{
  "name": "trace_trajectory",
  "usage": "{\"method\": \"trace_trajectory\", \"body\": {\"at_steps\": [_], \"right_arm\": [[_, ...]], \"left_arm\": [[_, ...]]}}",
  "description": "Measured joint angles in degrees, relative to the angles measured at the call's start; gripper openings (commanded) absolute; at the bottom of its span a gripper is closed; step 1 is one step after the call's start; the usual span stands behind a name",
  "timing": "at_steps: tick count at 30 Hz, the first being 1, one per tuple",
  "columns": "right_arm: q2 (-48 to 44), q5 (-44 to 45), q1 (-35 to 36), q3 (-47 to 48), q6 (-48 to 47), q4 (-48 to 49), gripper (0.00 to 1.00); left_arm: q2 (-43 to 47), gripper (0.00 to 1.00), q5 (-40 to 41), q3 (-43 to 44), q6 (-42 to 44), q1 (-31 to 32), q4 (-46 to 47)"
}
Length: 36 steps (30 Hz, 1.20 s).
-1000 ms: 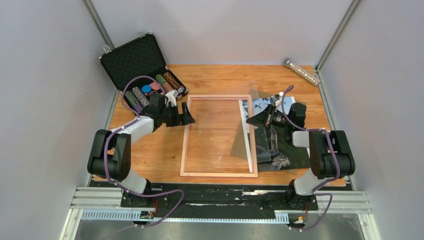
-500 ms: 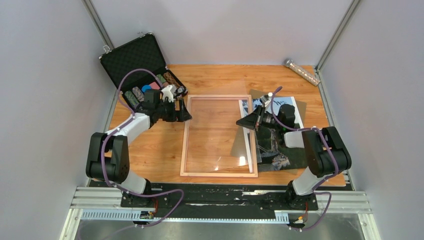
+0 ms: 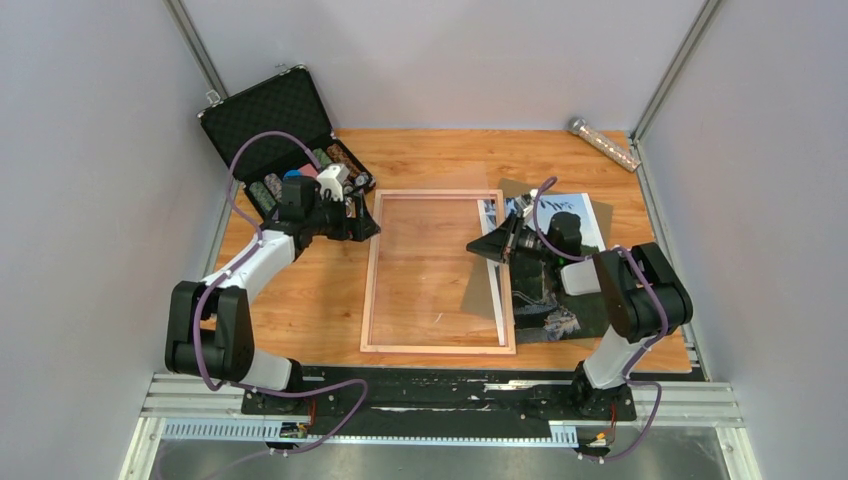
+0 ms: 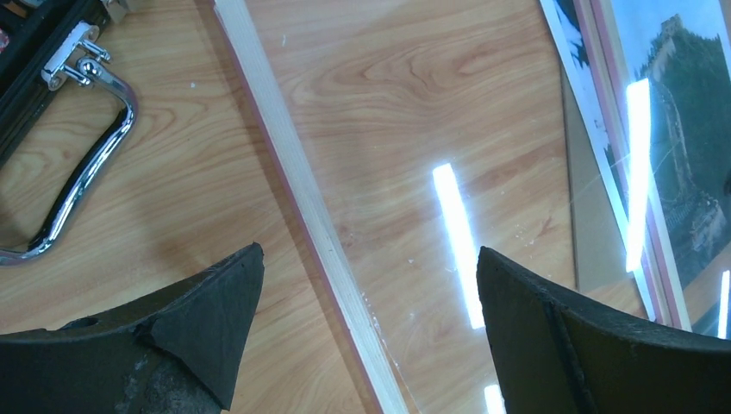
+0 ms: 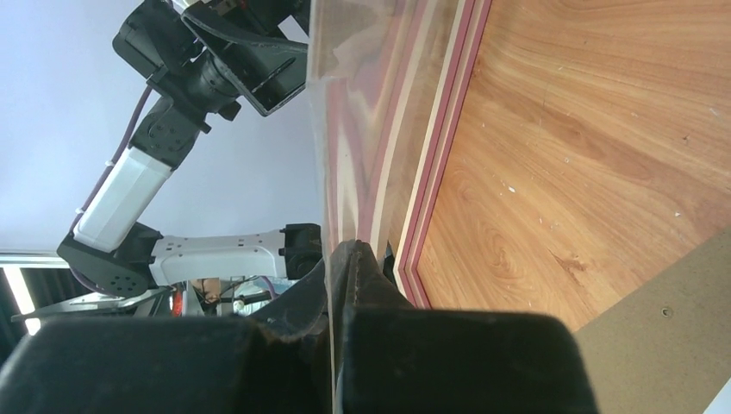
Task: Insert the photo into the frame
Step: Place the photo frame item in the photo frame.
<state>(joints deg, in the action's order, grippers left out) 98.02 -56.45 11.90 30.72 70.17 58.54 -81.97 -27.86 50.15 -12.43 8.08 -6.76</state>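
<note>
Wood frame (image 4: pixel 297 177) edge below left end effector (image 4: pixel 369 253)

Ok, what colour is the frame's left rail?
The frame rail is light wood with a thin pink edge, clearest in the left wrist view.

The photo (image 3: pixel 548 312) is being partly covered by the right arm (image 3: pixel 628 292) in the top view. The case handle (image 4: pixel 93 168) is being cropped at the left wrist view's left edge, the clear pane (image 5: pixel 340 103) at the right wrist view's top edge.
</note>
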Motion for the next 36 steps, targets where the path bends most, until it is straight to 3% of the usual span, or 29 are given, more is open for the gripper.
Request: {"method": "trace_trajectory", "body": {"at_steps": [17, 36], "right_arm": [[-2.89, 5.66, 0.09, -2.45, -5.44, -5.05, 0.00], [-1.88, 6.29, 0.22, -2.51, -5.75, -5.99, 0.00]], "left_arm": [[0.04, 1.00, -0.57, -3.02, -0.02, -0.04, 2.51], [-0.09, 1.00, -1.49, -4.98, -0.02, -0.04, 3.69]]}}
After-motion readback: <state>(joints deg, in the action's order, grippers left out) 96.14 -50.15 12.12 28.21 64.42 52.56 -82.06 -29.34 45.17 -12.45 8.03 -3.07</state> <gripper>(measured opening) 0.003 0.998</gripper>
